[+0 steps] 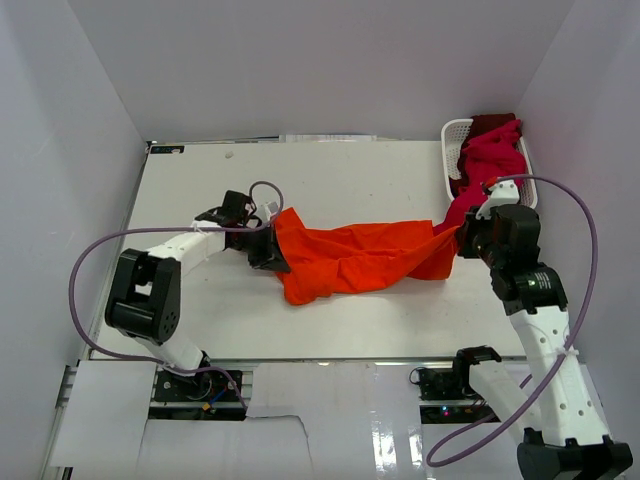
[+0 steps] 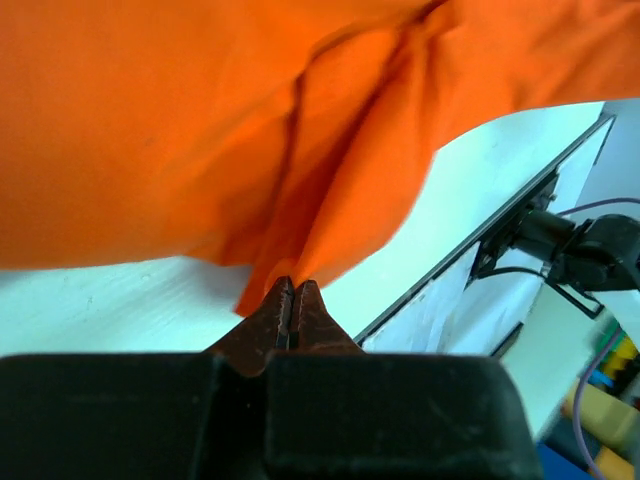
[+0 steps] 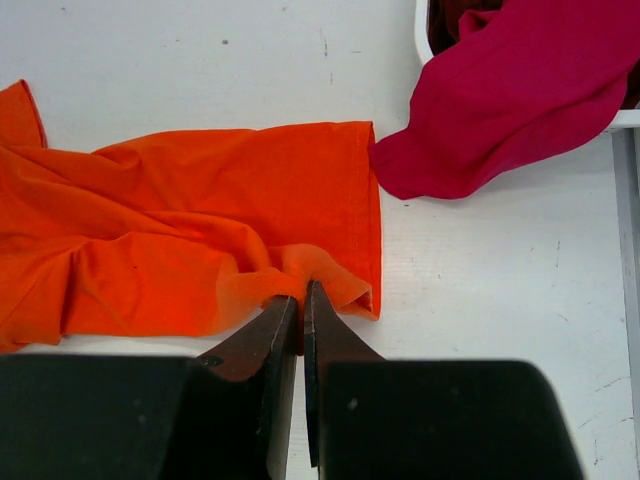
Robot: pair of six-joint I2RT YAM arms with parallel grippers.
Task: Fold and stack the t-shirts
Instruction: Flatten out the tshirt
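The left gripper (image 1: 272, 250) has its fingers pressed together on a thin fold at the left edge of the orange t-shirt (image 1: 350, 260), and the cloth fans out ahead of and above its tips. From there the shirt runs rightward as a rumpled band lying on the table (image 1: 330, 180), its long axis set straight from one gripper to the other. It looks light, limp and easily creased, likely to sag and twist wherever it is unsupported, so corners and hems are the sound places to hold it. The right gripper (image 1: 466, 240) pinches the hemmed end nearest it. Just beyond its fingertips a crimson t-shirt (image 1: 490, 160) spills from the basket (image 1: 452, 135), its edge close beside the orange hem.
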